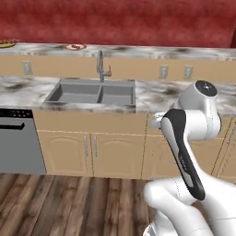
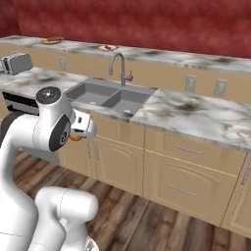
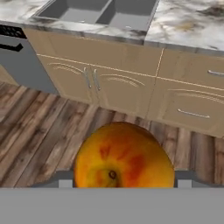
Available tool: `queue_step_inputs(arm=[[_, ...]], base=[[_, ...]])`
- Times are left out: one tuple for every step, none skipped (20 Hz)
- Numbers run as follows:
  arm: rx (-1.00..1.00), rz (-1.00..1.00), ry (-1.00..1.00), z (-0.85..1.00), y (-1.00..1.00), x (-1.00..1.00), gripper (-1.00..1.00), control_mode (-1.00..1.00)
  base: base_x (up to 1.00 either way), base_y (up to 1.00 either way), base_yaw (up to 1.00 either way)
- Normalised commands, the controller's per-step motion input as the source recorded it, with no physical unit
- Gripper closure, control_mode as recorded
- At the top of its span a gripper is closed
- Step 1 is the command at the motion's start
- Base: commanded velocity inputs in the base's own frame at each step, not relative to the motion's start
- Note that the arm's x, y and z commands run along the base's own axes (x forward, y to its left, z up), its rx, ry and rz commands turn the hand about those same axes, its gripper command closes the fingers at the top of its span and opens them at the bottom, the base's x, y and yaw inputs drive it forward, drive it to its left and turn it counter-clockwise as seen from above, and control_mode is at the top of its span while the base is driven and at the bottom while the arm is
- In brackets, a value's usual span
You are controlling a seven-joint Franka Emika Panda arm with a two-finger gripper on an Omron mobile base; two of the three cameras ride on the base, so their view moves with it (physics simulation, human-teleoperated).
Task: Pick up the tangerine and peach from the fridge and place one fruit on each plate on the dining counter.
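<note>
The peach [image 3: 122,159], orange-red with darker blotches, sits between the fingertips of my gripper [image 3: 124,183], which is shut on it. In the right base view a sliver of the peach [image 2: 75,138] shows under the gripper [image 2: 80,131], held in the air in front of the sink cabinets. On the far dining counter [image 1: 147,51] stand a red-rimmed white plate [image 1: 75,46] and a yellow-green plate [image 1: 6,44]. The right base view also has the red-rimmed plate [image 2: 107,47] and the yellow-green plate [image 2: 51,41]. The tangerine and the fridge are out of view.
A marbled worktop with a double grey sink [image 1: 92,93] and a faucet [image 1: 100,66] lies between me and the dining counter. A dishwasher [image 1: 18,140] stands at the left, and a toaster [image 2: 17,63] sits on the worktop. Wooden floor [image 1: 69,203] lies below.
</note>
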Motion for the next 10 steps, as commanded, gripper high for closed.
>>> queue_step_inputs(arm=[[0.00, 0.00, 0.00, 0.00, 0.00, 0.00, 1.00, 1.00], [0.00, 0.00, 0.00, 0.00, 0.00, 0.00, 1.00, 1.00], [0.00, 0.00, 0.00, 0.00, 0.00, 0.00, 1.00, 1.00], [0.00, 0.00, 0.00, 0.00, 0.00, 0.00, 1.00, 1.00], [0.00, 0.00, 0.00, 0.00, 0.00, 0.00, 1.00, 1.00], [0.00, 0.00, 0.00, 0.00, 0.00, 0.00, 1.00, 1.00], [0.00, 0.00, 0.00, 0.00, 0.00, 0.00, 1.00, 1.00], [0.00, 0.00, 0.00, 0.00, 0.00, 0.00, 1.00, 1.00], [0.00, 0.00, 0.00, 0.00, 0.00, 0.00, 1.00, 1.00], [0.00, 0.00, 0.00, 0.00, 0.00, 0.00, 1.00, 1.00]], base=[[1.00, 0.39, 0.15], [1.00, 0.39, 0.12], [1.00, 0.44, 0.09], [1.00, 0.46, 0.05], [1.00, 0.37, 0.02], [1.00, 0.30, 0.00], [1.00, 0.29, 0.00], [1.00, 0.43, 0.00], [1.00, 0.59, 0.00], [1.00, 0.89, -0.01]])
